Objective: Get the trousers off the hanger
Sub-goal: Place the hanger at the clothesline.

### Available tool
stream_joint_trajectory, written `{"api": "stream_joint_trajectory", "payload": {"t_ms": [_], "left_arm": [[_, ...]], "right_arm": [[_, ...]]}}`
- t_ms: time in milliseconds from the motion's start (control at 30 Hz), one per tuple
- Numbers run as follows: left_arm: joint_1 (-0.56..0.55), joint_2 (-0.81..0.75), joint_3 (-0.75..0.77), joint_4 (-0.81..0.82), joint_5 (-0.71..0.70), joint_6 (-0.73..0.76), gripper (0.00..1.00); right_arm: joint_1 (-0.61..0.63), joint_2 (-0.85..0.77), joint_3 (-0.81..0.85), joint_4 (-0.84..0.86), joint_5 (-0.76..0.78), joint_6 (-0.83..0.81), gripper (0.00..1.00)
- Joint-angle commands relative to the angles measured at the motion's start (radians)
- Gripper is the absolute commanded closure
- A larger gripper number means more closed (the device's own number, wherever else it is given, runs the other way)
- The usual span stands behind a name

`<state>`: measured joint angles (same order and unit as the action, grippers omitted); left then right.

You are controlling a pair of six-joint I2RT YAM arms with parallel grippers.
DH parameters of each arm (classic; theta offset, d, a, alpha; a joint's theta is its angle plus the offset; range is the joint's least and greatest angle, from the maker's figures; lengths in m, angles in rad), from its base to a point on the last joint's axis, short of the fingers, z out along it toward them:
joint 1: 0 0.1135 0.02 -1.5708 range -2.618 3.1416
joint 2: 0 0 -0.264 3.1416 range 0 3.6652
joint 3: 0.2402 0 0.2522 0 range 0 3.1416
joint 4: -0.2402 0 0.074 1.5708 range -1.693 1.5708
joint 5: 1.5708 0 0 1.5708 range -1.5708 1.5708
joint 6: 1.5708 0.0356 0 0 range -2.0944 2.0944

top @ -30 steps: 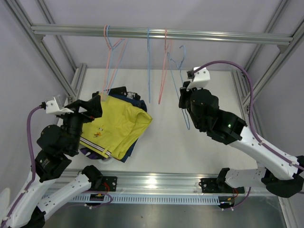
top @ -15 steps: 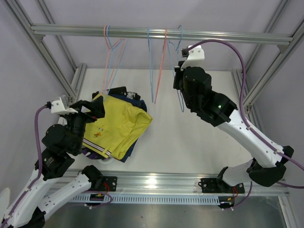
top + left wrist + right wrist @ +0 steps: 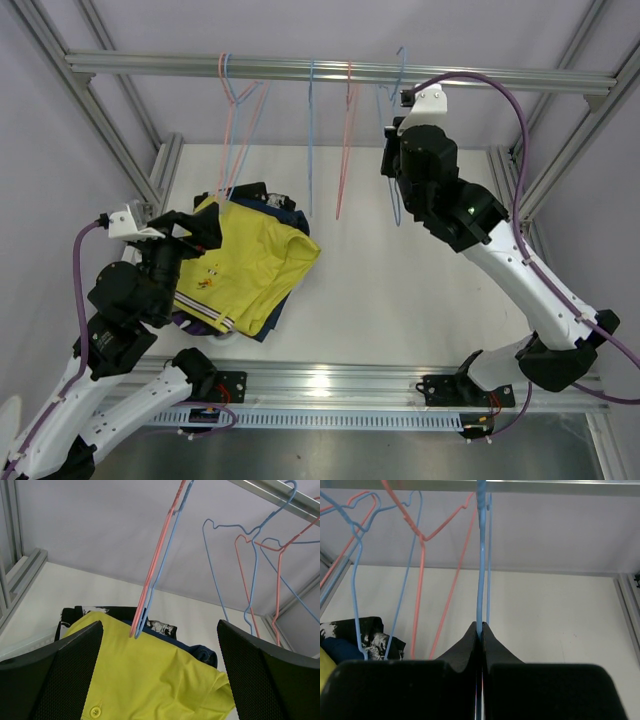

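The trousers lie in a pile on the left of the table, none on a hanger. The yellow pair (image 3: 250,262) (image 3: 150,680) is on top. A navy pair (image 3: 202,655) and a black-and-white patterned pair (image 3: 161,626) stick out from under it. My left gripper (image 3: 203,228) (image 3: 160,680) hangs open just above the yellow pair, holding nothing. My right gripper (image 3: 395,170) (image 3: 480,630) is raised near the rail and shut on the wire of a bare blue hanger (image 3: 397,205) (image 3: 480,575). Its hook (image 3: 401,56) is level with the rail; I cannot tell whether it is hooked on.
An aluminium rail (image 3: 500,78) crosses the back of the frame. Bare wire hangers dangle from it: a pink and blue pair (image 3: 236,130), a blue one (image 3: 311,140) and a pink one (image 3: 345,140). Frame posts (image 3: 110,120) stand at both sides.
My right arm has lifted the blue hanger up to the rail, then shifted it a little to the right. The left arm has barely moved.
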<state>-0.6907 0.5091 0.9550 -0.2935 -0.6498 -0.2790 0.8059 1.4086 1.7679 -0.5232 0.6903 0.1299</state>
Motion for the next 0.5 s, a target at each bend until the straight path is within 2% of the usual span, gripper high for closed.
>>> {"api": "stream_joint_trajectory", "payload": {"t_ms": [0,267,467], "left_arm": [[0.011,-0.006,-0.001,0.027,0.015,0.004,0.01],[0.011,-0.011,0.001,0.031,0.010,0.015,0.01],[0.011,-0.014,0.001,0.031,0.015,0.018,0.01]], "right_arm": [[-0.042,0.007,0.051,0.005,-0.047,-0.001,1.00],[-0.154,0.095,0.114,-0.014,-0.210,0.023,1.00],[-0.182,0.147,0.139,-0.024,-0.248,0.036,1.00]]}}
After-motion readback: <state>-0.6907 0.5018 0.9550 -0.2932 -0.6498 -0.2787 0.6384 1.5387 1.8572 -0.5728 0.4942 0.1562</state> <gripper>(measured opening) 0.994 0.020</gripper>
